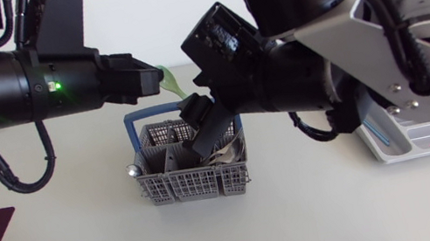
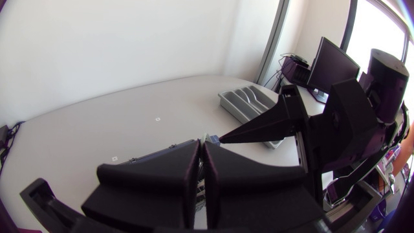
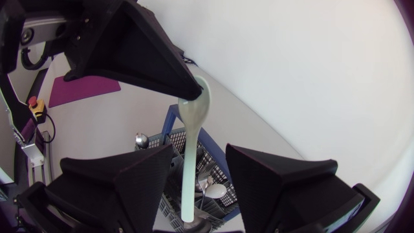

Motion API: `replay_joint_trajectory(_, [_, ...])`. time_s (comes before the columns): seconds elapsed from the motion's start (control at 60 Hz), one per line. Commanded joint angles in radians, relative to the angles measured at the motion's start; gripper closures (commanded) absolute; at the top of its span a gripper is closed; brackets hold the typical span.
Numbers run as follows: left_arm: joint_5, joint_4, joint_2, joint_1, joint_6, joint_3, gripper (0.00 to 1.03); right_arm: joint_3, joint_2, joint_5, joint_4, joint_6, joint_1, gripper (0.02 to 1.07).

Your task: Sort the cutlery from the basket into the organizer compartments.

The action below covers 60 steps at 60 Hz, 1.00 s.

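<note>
Between our right gripper's (image 3: 198, 147) wide-spread fingers the pale green spoon (image 3: 194, 111) runs lengthwise, untouched. Ahead, our left gripper (image 3: 189, 88) pinches its bowl above the basket (image 3: 210, 153).

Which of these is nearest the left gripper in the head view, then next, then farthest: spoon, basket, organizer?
1. The spoon, held at the left gripper tips.
2. The basket, close by at mid-table.
3. The organizer, far off at the table's right side.
</note>
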Motion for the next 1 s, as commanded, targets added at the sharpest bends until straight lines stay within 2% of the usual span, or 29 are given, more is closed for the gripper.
replay_joint_trajectory(0.0, [0.017, 0.016, 0.012, 0.002, -0.03, 0.038, 1.0, 0.028, 0.023, -0.004, 0.007, -0.008, 0.009, 0.57])
replay_joint_trajectory(0.317, [0.043, 0.014, 0.018, 0.017, -0.041, 0.044, 1.0, 0.028, 0.036, -0.004, 0.01, -0.01, 0.012, 0.94])
replay_joint_trajectory(0.667, [0.062, 0.011, 0.024, 0.025, -0.059, 0.056, 0.99, 0.021, 0.028, -0.028, -0.021, -0.01, 0.014, 0.99])
replay_joint_trajectory(0.733, [0.062, 0.011, 0.024, 0.025, -0.059, 0.059, 0.95, 0.022, 0.026, -0.033, -0.03, -0.01, 0.012, 1.0])
replay_joint_trajectory(0.767, [0.062, 0.011, 0.024, 0.027, -0.061, 0.061, 0.92, 0.022, 0.025, -0.038, -0.035, -0.01, 0.012, 1.0])
replay_joint_trajectory(0.817, [0.063, 0.011, 0.024, 0.028, -0.065, 0.065, 0.81, 0.022, 0.02, -0.051, -0.045, -0.01, 0.012, 1.0])
replay_joint_trajectory(0.833, [0.063, 0.011, 0.024, 0.03, -0.068, 0.068, 0.74, 0.021, 0.017, -0.056, -0.05, -0.008, 0.012, 1.0])
replay_joint_trajectory(0.9, [0.063, 0.011, 0.015, 0.043, -0.07, 0.079, 0.57, 0.021, 0.013, -0.067, -0.064, -0.008, 0.011, 1.0])
replay_joint_trajectory(0.95, [0.063, 0.013, 0.009, 0.062, -0.071, 0.094, 0.45, 0.021, 0.011, -0.074, -0.077, -0.008, 0.011, 1.0])
replay_joint_trajectory(0.983, [0.063, 0.013, 0.002, 0.073, -0.071, 0.108, 0.41, 0.017, 0.005, -0.079, -0.085, -0.008, 0.011, 1.0])
